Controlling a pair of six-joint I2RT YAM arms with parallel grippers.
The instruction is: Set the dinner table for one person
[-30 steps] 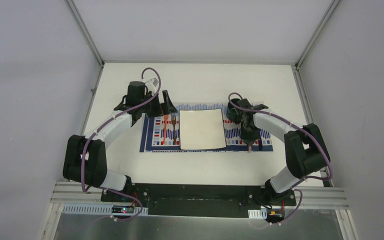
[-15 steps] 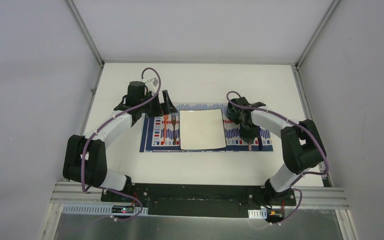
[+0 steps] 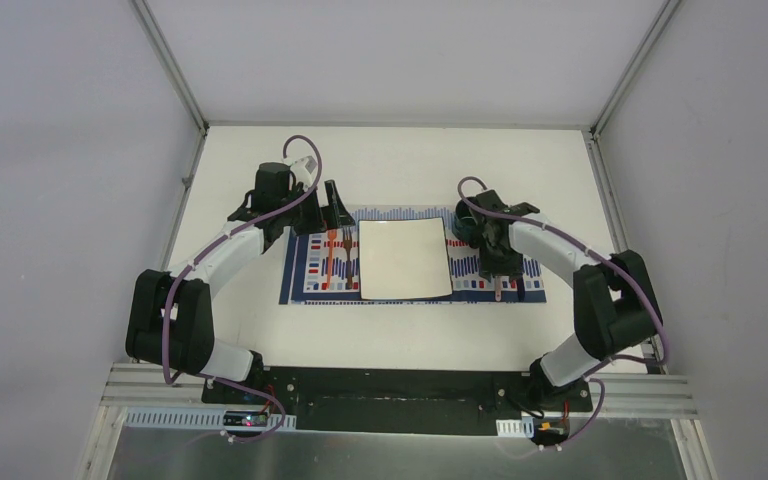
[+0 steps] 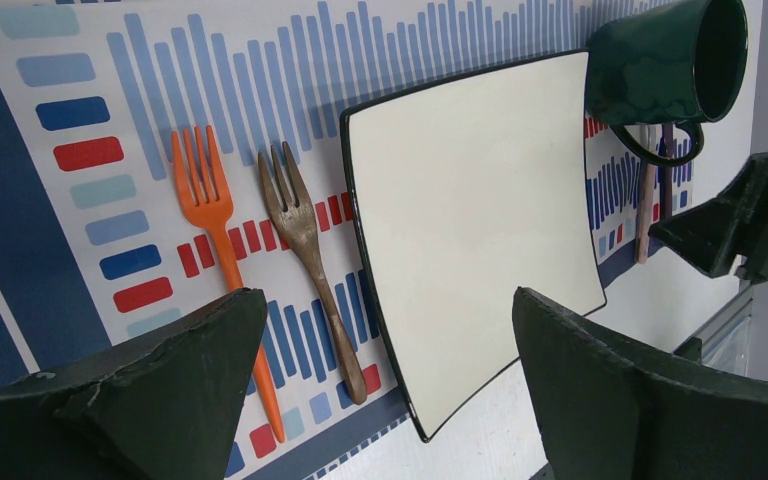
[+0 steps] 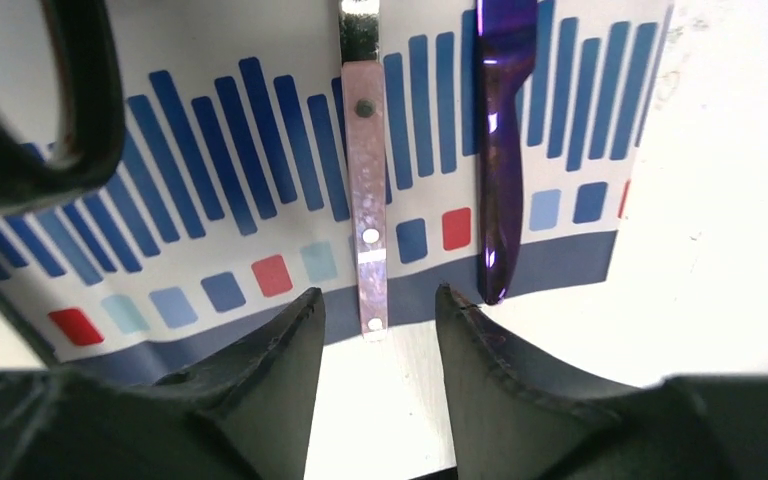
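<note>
Dinner table close beneath the parted right jaws

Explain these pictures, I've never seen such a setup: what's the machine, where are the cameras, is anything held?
Two robot arms stand at a white table's near edge. One picture looks down from above; the other two come from a camera on each wrist. A striped placemat carries a square white plate, an orange fork and a brown fork on the left arm's side, a green mug, pink-handled knife and purple utensil on the right's. The left gripper hangs wide open near the forks; the right gripper's jaws stand apart either side of the knife handle. Nothing is held.
</note>
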